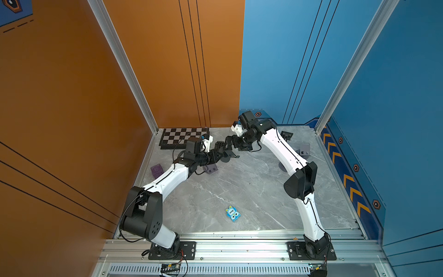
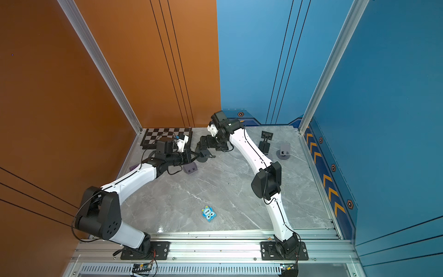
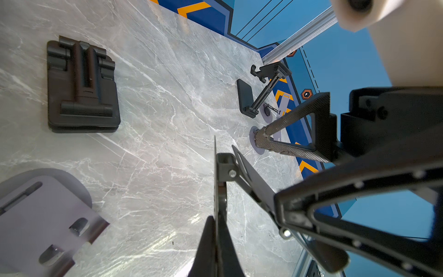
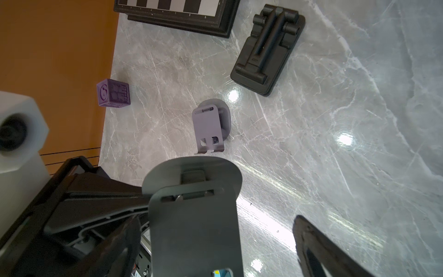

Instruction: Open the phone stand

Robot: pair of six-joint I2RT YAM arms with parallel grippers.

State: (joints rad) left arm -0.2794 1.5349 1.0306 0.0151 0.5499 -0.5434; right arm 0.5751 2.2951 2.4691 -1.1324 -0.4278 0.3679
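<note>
A dark grey phone stand (image 1: 227, 158) (image 2: 204, 154) hangs above the table at the back middle, between my two grippers. My left gripper (image 3: 217, 223) (image 1: 220, 153) is shut on the thin edge of its base plate (image 3: 215, 167). From the hinge (image 3: 225, 165) the second plate (image 3: 254, 184) angles away from the base. My right gripper (image 4: 213, 239) (image 1: 230, 145) is open, its fingers (image 3: 287, 134) on either side of that plate (image 4: 194, 215) and apart from it.
A folded black stand (image 3: 81, 88) (image 4: 268, 48), a grey-purple stand (image 4: 211, 127) (image 1: 211, 169), a purple cube (image 4: 113, 93) and a chessboard (image 1: 184, 138) are at the back left. An unfolded black stand (image 2: 266, 141) and a grey stand (image 2: 284, 151) are at the back right. A blue card (image 1: 232, 214) lies near the front.
</note>
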